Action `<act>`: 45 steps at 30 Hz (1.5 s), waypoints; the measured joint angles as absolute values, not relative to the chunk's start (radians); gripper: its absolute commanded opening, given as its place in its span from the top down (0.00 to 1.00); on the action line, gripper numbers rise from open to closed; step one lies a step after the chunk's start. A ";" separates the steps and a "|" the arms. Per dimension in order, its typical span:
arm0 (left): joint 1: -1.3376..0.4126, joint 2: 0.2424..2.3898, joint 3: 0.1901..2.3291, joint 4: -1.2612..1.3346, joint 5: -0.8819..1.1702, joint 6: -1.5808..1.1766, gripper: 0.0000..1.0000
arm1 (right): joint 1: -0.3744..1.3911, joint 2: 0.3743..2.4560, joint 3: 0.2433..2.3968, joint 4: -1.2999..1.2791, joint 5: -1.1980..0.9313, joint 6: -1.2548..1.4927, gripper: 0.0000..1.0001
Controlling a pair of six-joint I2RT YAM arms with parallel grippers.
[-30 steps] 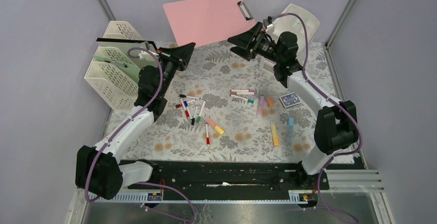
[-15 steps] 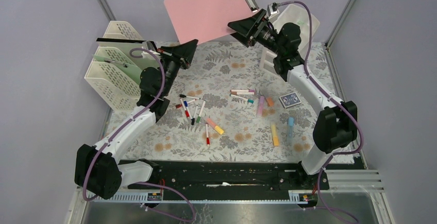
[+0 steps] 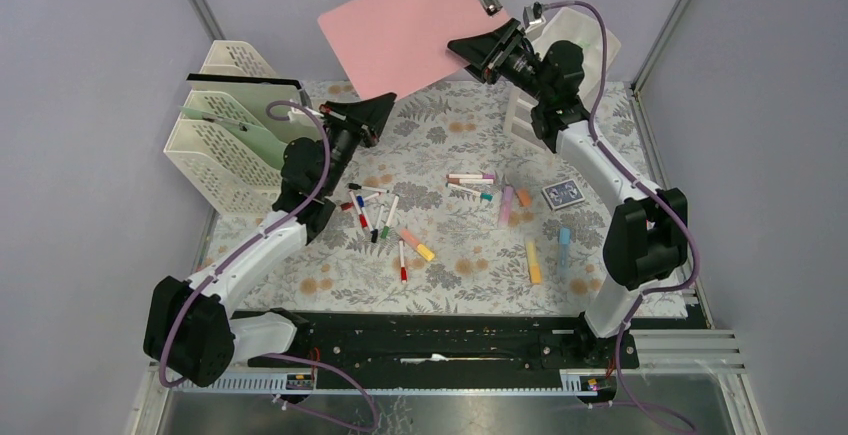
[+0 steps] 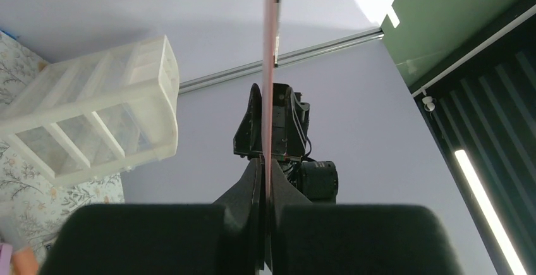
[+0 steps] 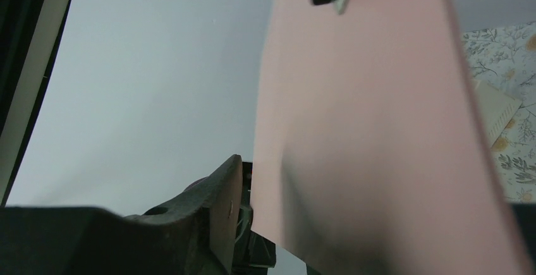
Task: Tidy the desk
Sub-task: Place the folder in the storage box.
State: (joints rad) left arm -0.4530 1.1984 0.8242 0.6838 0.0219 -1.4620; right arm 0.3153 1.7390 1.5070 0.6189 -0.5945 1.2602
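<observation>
A pink clipboard (image 3: 410, 25) with a metal clip hangs tilted in the air above the far side of the desk (image 3: 450, 260). My left gripper (image 3: 385, 105) is shut on its lower corner; in the left wrist view the board (image 4: 270, 66) runs edge-on between the pressed fingers (image 4: 251, 189). My right gripper (image 3: 465, 50) straddles the board's right edge below the clip. In the right wrist view one finger (image 5: 224, 212) stands a small gap off the pink board (image 5: 366, 129); the other finger is hidden behind it.
Markers (image 3: 385, 217) and highlighters (image 3: 533, 260) lie scattered mid-desk, with a card deck (image 3: 562, 194) to the right. A cream lattice file rack (image 3: 215, 150) holding a green folder stands at the left. A white drawer unit (image 3: 575, 45) stands at the back right.
The clipboard has risen and tipped steeper, clip end up. My right jaws have narrowed around its edge. My left gripper has shifted right, still holding the corner.
</observation>
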 measured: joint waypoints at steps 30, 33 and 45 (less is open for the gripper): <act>-0.461 1.150 0.726 0.694 0.046 -1.388 1.00 | 0.287 1.721 1.429 0.768 -0.669 1.274 0.57; -0.461 1.150 0.726 0.704 0.045 -1.377 1.00 | 0.286 1.712 1.427 0.746 -0.662 1.285 0.99; -0.450 1.131 0.727 0.578 0.052 -1.227 0.29 | 0.282 1.704 1.426 0.664 -0.690 1.209 1.00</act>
